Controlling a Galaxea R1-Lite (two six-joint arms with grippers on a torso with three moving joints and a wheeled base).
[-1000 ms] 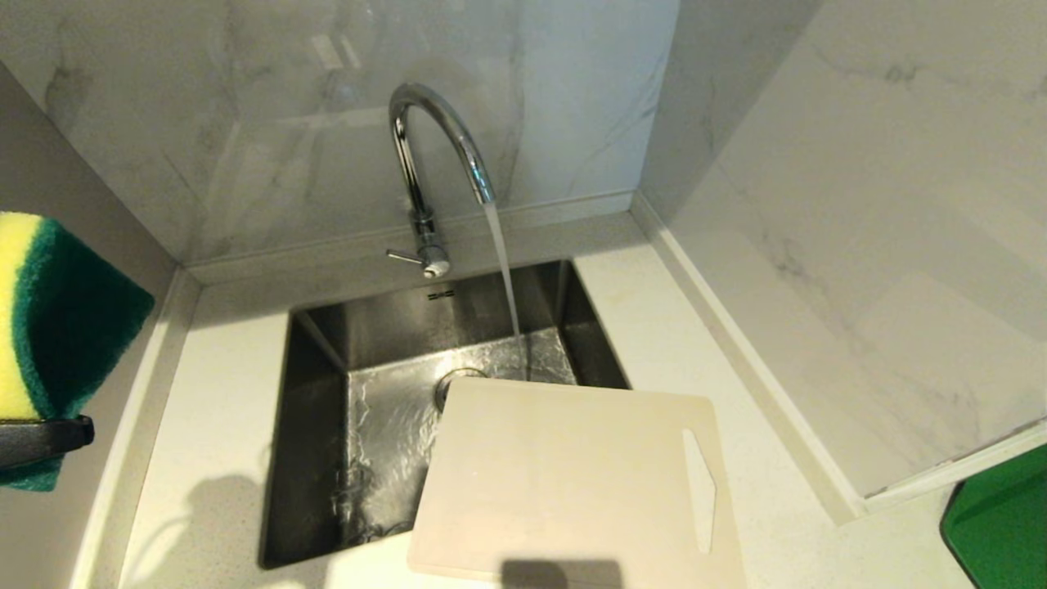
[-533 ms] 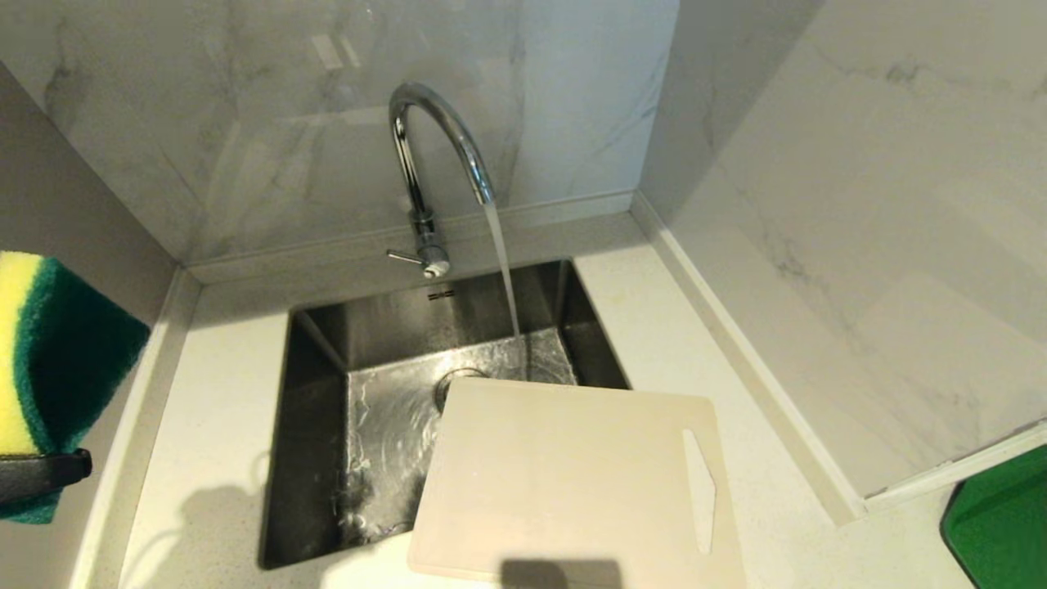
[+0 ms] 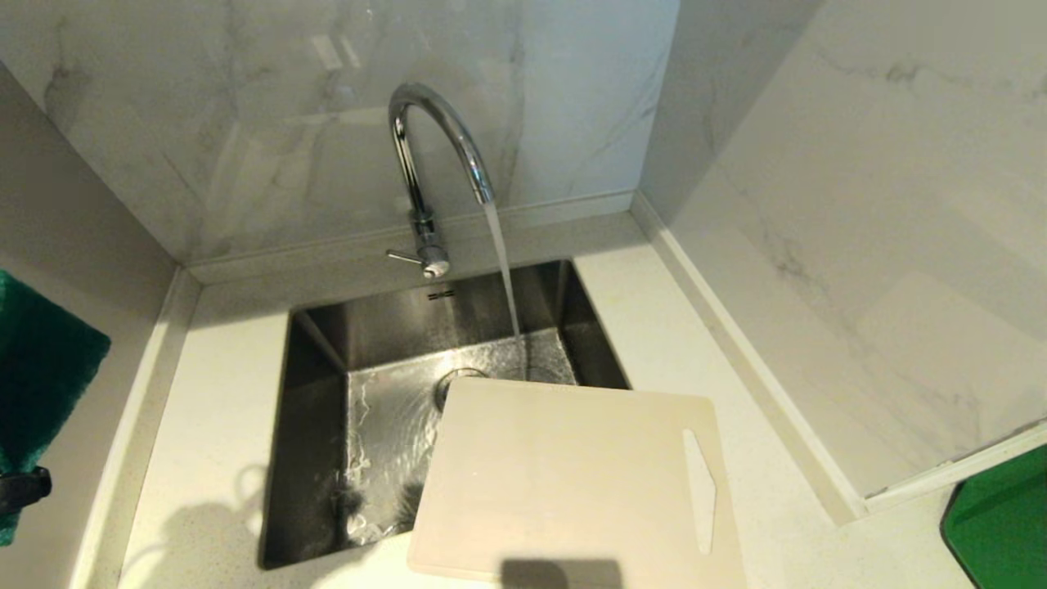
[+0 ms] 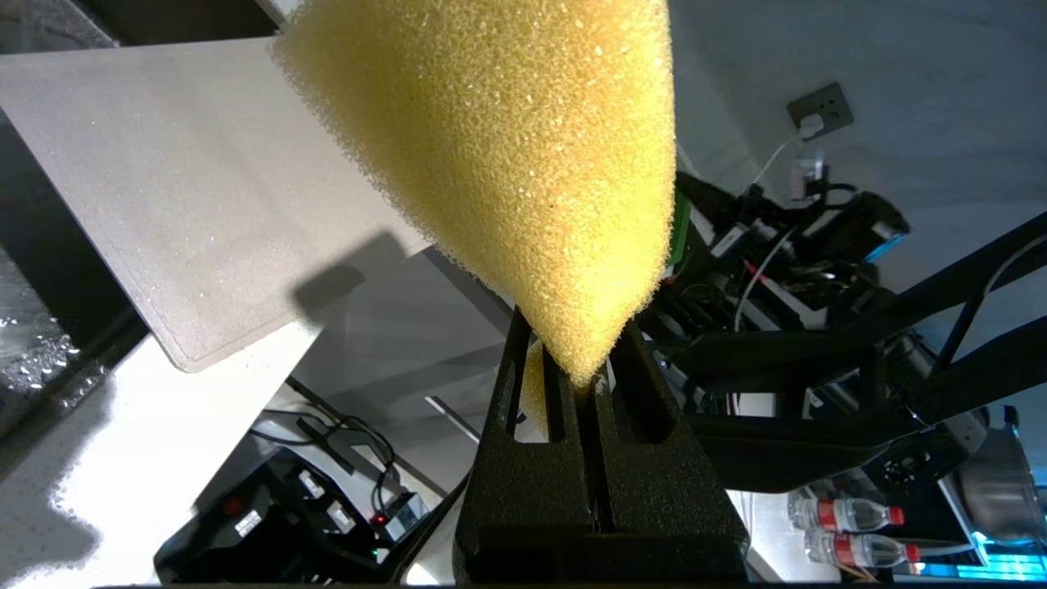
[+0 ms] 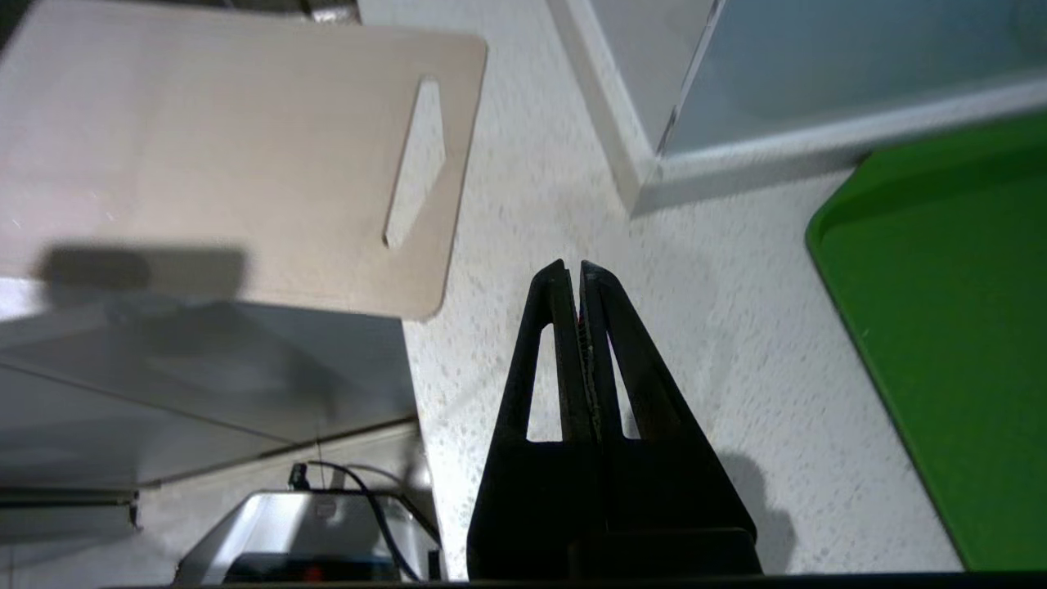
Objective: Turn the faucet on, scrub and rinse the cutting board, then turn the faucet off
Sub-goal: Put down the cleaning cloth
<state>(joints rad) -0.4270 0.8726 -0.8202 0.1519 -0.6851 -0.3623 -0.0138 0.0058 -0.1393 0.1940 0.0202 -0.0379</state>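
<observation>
The chrome faucet point(image 3: 429, 155) stands behind the sink point(image 3: 315, 425) and pours a stream of water into the basin; its thin lever point(image 3: 405, 258) points left. The cream cutting board point(image 3: 572, 483) lies flat over the sink's near right corner and the counter, slot handle to the right, and also shows as the cutting board point(image 5: 229, 155) and the cutting board point(image 4: 180, 188). My left gripper point(image 4: 582, 360) is shut on a yellow-and-green sponge point(image 4: 523, 155), whose green side is the sponge point(image 3: 37, 393) at the head view's left edge. My right gripper point(image 5: 572, 274) is shut and empty above the counter, right of the board.
White speckled counter point(image 3: 213, 409) surrounds the sink, with marble walls behind and to the right. A green tray point(image 3: 998, 523) sits at the counter's near right corner, also seen as the green tray point(image 5: 949, 327). Beyond the counter edge are cables, equipment and water bottles point(image 4: 842, 515).
The sponge in my left gripper has sunk and slid left, nearly out of the head view; only its green side still shows. Water keeps running. The board has not moved.
</observation>
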